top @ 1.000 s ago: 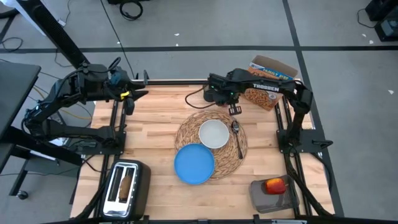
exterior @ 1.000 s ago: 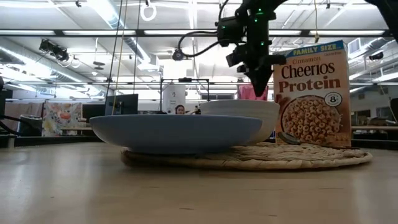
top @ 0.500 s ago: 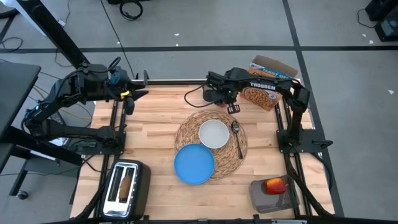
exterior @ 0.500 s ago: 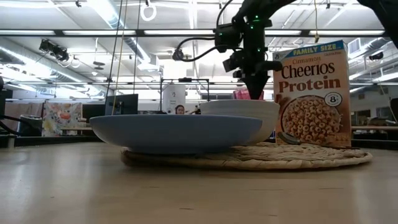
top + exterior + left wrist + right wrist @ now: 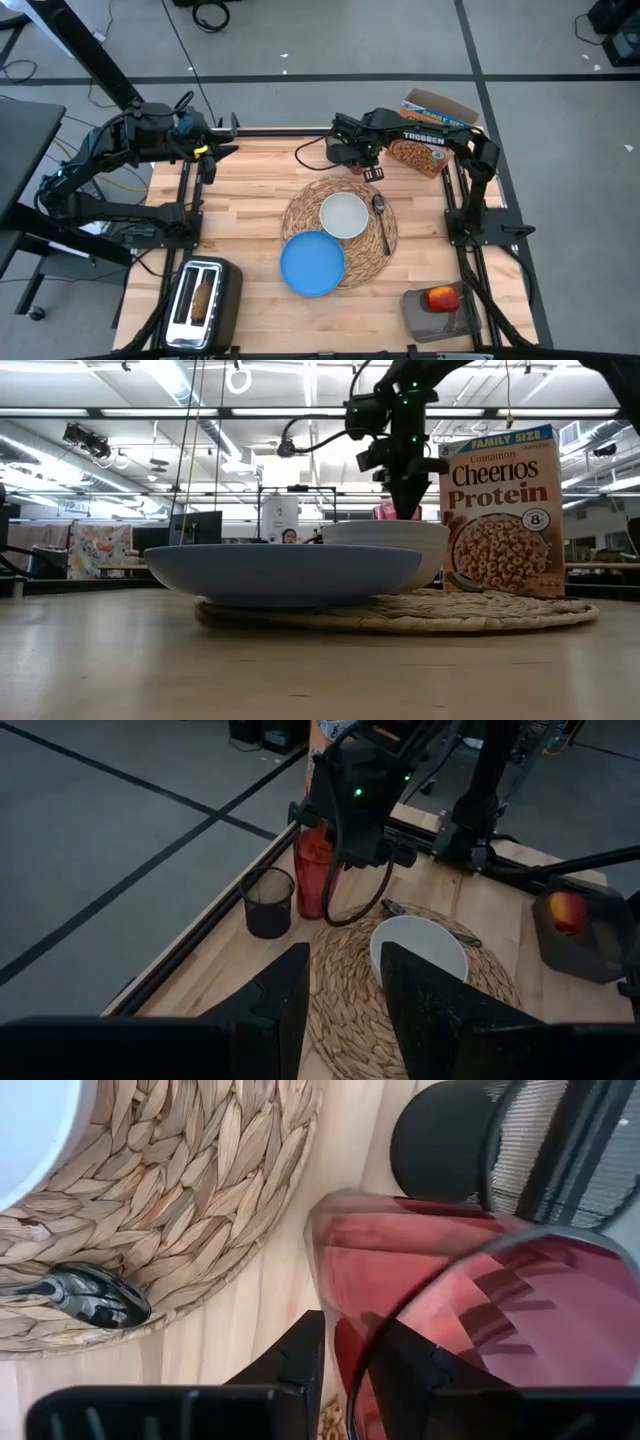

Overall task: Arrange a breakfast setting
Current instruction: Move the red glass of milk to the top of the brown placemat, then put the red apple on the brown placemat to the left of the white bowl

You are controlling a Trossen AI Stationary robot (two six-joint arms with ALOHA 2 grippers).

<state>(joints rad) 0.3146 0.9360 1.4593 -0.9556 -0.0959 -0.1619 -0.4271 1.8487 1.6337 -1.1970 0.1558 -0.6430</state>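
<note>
Two arms: right gripper (image 5: 372, 172) at the mat's (image 5: 340, 225) 12 o'clock, fingers straddling the red cup's (image 5: 312, 872) rim (grip unclear); left gripper (image 5: 208, 170) waits at 10 o'clock, fingers parted.

Bowl (image 5: 344, 215) and plate (image 5: 312, 264) on placemat (image 5: 300, 214).

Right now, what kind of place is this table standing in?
Probably a robotics lab or workshop, not a kitchen. Two robot arms are mounted on frames at the wooden table, the floor is grey with taped lines, and the level view shows an open hall with ceiling lights and desks behind.
</note>
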